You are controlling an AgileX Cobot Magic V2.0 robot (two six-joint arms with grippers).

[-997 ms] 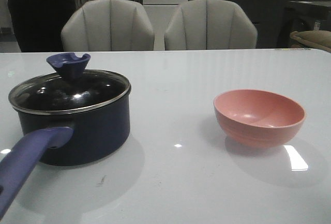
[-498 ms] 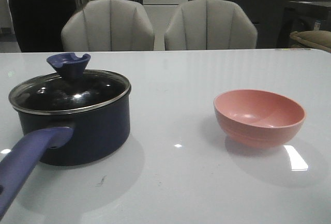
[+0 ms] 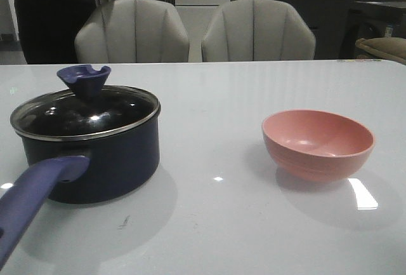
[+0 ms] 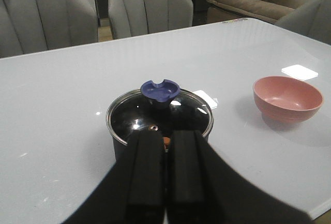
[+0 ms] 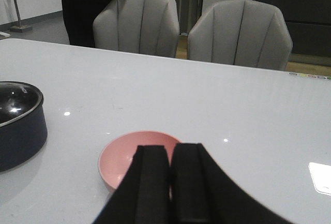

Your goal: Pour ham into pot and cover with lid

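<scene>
Toward the table's left edge, lid (image 3: 85, 112) sits on pot (image 3: 95, 154); my grippers (image 4: 165, 182) (image 5: 168, 188) pinched empty; next, just retreat

The pot (image 3: 95, 154) handle runs off the front view's edge. Through the lid (image 4: 155, 113), only an orange speck shows behind the left gripper (image 4: 166, 154).

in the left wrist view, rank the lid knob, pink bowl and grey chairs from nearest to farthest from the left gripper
1. lid knob: just beyond the left gripper, on top of the pot.
2. pink bowl: out to the side on the table.
3. grey chairs: past the table's far edge.
</scene>
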